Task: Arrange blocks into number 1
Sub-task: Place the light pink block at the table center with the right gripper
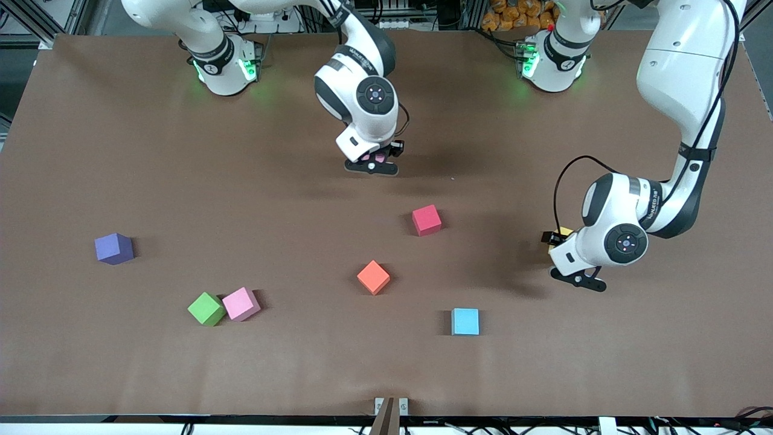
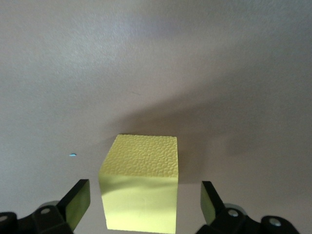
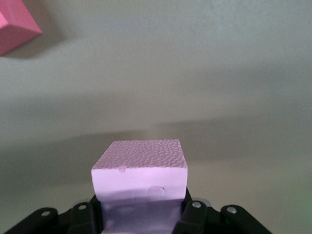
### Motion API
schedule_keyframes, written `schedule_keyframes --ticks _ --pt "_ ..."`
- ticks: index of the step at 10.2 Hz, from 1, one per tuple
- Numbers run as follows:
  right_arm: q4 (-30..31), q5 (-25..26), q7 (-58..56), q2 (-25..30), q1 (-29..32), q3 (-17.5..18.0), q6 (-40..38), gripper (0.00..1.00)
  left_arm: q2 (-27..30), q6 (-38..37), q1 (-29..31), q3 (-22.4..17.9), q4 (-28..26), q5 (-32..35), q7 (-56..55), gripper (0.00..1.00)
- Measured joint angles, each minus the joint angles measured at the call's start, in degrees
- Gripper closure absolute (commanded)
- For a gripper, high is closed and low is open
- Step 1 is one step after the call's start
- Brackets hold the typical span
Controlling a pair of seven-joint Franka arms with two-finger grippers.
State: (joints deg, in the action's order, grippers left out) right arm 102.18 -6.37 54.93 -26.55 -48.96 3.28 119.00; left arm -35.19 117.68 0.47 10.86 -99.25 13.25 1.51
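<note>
Pink foam shows between our right gripper's (image 1: 373,163) pinching fingers (image 3: 187,214): it holds one pink block (image 3: 140,168) above the brown surface (image 1: 241,199), toward the edge by the bases. Our left gripper (image 1: 558,254) has its fingers (image 2: 75,202) spread around the yellow block (image 2: 141,192), untouched. We see the red block (image 1: 426,219) mid-surface; the green block (image 1: 206,309) touches the second pink block (image 1: 241,303).
</note>
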Motion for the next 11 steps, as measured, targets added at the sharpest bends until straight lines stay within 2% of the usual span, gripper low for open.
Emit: schedule_keyframes --ticks 1,2,3,6,9,11 --pt "0.6 0.0 0.5 -0.1 -0.9 0.0 0.7 1.00 -0.2 0.0 0.1 0.0 -0.4 0.0 0.0 0.26" --pt "1.3 0.0 2.3 -0.2 -2.1 0.0 2.0 1.00 -0.5 0.0 0.2 0.0 -0.7 0.0 0.0 0.92" --pt "1.9 0.0 4.8 -0.2 -3.6 0.0 3.9 1.00 -0.8 0.0 0.2 -0.1 -0.7 0.0 0.0 1.00" --pt "4.9 -0.1 10.3 -0.4 -7.1 0.1 10.0 1.00 -0.9 0.0 0.3 -0.1 -0.7 0.0 0.0 1.00" --pt "12.0 -0.1 12.3 -1.1 -10.2 0.1 20.5 1.00 -0.4 0.3 0.3 0.1 -0.2 0.0 0.0 1.00" --pt "13.2 -0.1 12.4 -1.1 -10.6 0.1 21.1 1.00 2.0 0.2 0.2 1.3 0.2 0.0 -1.7 1.00"
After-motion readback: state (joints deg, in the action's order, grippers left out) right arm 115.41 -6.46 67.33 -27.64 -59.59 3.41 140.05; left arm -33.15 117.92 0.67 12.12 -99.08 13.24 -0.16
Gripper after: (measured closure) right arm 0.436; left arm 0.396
